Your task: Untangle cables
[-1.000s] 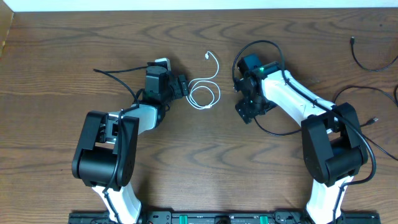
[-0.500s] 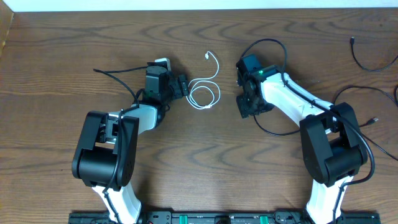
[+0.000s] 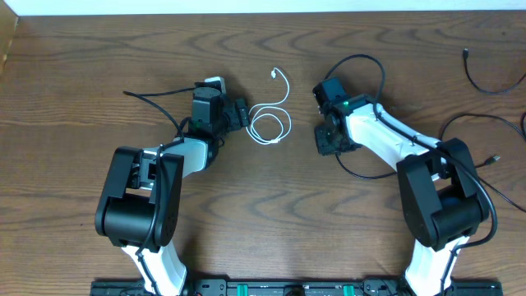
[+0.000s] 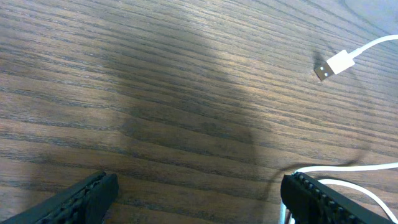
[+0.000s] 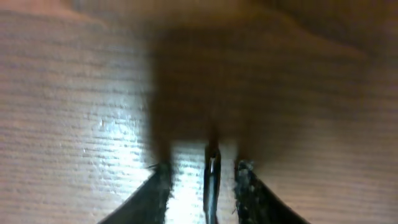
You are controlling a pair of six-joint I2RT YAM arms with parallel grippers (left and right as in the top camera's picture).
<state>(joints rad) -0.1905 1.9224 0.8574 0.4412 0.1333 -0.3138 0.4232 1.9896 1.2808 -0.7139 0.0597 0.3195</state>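
The white cable (image 3: 271, 125) was seen coiled at upper centre, just right of the left gripper (image 3: 243, 115) — spread wide, empty, nearer; the right gripper (image 5: 202, 171) was found half-closed around a thin dark strand (image 5: 212, 186) — hold unclear

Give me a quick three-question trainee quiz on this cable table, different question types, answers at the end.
1. True or false: the white cable lies between the left gripper and the right gripper.
2. The left gripper's jaws are: A wide open, B shut on the white cable, C shut on nothing.
3. What colour are the loose cables at the far right of the table?
Key: 1 true; 2 A; 3 black.
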